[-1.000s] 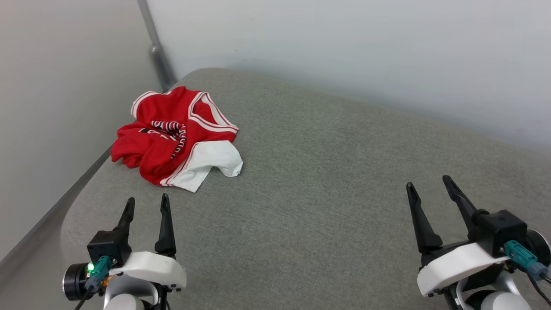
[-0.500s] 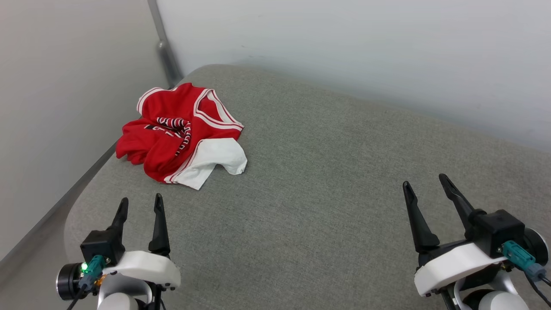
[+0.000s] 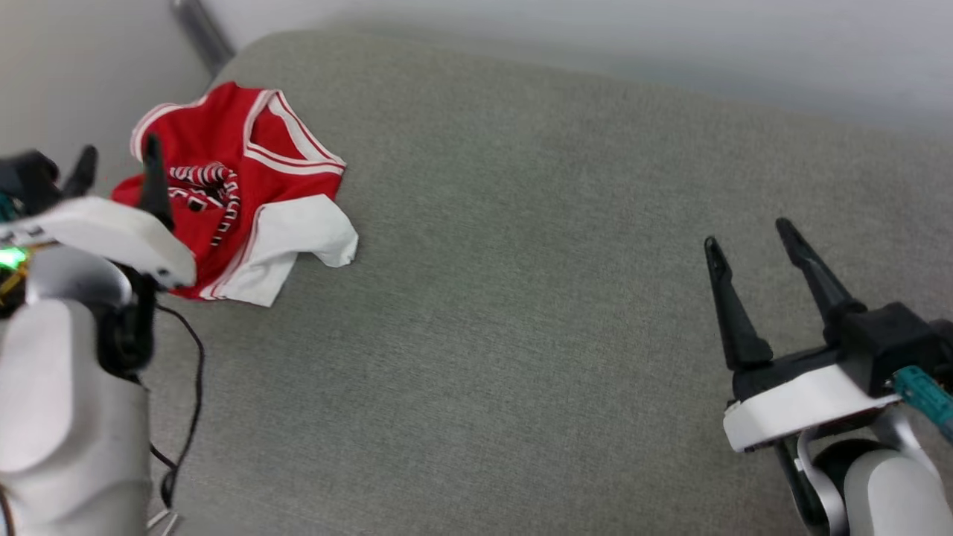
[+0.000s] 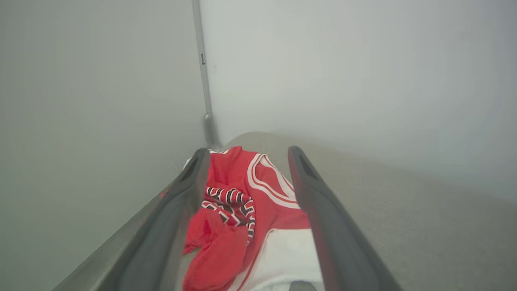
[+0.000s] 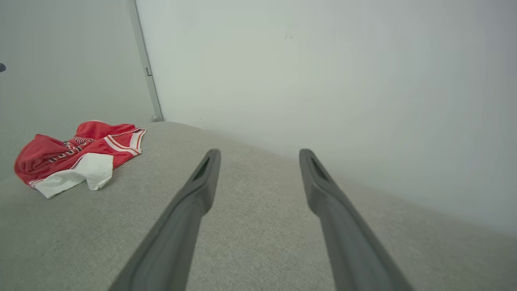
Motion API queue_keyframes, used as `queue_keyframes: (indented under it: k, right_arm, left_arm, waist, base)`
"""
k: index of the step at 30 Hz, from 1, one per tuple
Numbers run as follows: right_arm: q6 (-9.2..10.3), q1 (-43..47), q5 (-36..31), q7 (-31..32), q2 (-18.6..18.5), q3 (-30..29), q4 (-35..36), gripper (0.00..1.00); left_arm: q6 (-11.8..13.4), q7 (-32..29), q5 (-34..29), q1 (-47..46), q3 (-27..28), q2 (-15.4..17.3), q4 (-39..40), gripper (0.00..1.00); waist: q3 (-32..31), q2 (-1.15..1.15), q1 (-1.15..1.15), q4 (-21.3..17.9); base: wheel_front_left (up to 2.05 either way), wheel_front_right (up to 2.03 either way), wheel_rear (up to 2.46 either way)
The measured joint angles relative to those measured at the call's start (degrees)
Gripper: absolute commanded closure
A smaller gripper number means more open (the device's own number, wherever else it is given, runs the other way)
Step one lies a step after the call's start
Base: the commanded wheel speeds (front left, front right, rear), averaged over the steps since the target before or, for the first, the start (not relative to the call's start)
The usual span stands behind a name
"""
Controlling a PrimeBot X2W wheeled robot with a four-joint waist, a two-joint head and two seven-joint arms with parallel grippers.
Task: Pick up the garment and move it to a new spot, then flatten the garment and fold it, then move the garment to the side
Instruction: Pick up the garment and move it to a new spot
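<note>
The garment (image 3: 246, 186), a crumpled red jersey with a white sleeve and striped trim, lies at the far left corner of the grey padded surface (image 3: 521, 260). My left gripper (image 3: 118, 160) stands open just above and in front of the heap, fingertips over its left part. In the left wrist view the garment (image 4: 242, 218) shows between my open fingers (image 4: 190, 190), not touched. My right gripper (image 3: 748, 231) is open over bare surface at the right, far from the garment (image 5: 76, 157).
Pale walls meet at a corner post (image 3: 197, 30) just behind the garment. The surface's left edge (image 4: 121, 242) runs close beside the heap. A black cable (image 3: 190, 387) hangs from my left arm over the surface.
The head camera has tilted down and shifted. My left arm has risen and reached forward to the garment. The right gripper has hardly moved; the garment lies as before.
</note>
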State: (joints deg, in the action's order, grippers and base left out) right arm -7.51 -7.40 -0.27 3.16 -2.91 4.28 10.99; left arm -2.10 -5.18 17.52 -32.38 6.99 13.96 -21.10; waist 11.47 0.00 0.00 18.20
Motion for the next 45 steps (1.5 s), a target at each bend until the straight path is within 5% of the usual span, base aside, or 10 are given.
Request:
queue_keyframes:
  k: [12, 17, 26, 27, 28, 29, 45]
  right_arm:
    - [0.01, -6.6, 0.3, -2.7, 0.0, -0.1, 3.6, 0.0]
    - [0.01, -7.9, 0.3, -3.4, 0.0, -0.1, 3.9, 0.0]
    - [0.01, -8.4, 0.8, -3.6, 0.0, 0.2, 3.4, 0.0]
    - [0.01, -8.4, 0.9, -3.6, 0.0, 0.2, 3.4, 0.0]
    - [0.01, -8.4, 0.9, -3.6, 0.0, 0.1, 3.4, 0.0]
    - [0.01, -8.4, 0.9, -3.5, 0.0, 0.0, 3.4, 0.0]
    - [0.0, -4.5, 3.9, -3.5, 0.0, -1.2, 0.4, 0.0]
  left_arm:
    - [-2.0, -26.9, 4.0, -12.6, 2.2, 14.1, -7.8, 0.0]
    - [-1.5, -35.5, 5.6, -12.6, 3.0, 16.5, -13.2, 0.0]
    - [-0.4, -41.1, 8.4, -12.3, 4.6, 18.3, -18.7, 0.0]
    - [-0.5, -40.9, 8.4, -12.0, 4.5, 18.3, -18.7, 0.41]
    - [-0.9, -39.7, 8.3, -11.7, 4.3, 18.3, -18.6, 0.94]
    - [-1.1, -38.5, 7.7, -11.3, 4.0, 18.4, -18.6, 1.0]
    - [-1.1, -8.9, 0.6, -15.9, -0.7, 17.6, -18.3, 1.0]
  waist:
    - [15.3, 0.0, 0.01, -8.0]
    - [19.4, 0.0, 0.01, -11.5]
    - [21.0, 0.0, 0.0, -13.8]
    - [20.8, 0.0, 0.0, -13.8]
    - [20.6, 0.0, 0.0, -13.8]
    - [20.4, 0.0, 0.0, -13.8]
    - [9.5, 0.0, 0.0, -12.4]
  base:
    - [0.0, 0.0, 0.0]
    - [0.0, 0.0, 0.0]
    - [0.0, 0.0, 0.0]
    - [0.0, 0.0, 0.0]
    - [0.0, 0.0, 0.0]
    - [0.0, 0.0, 0.0]
    - [0.0, 0.0, 0.0]
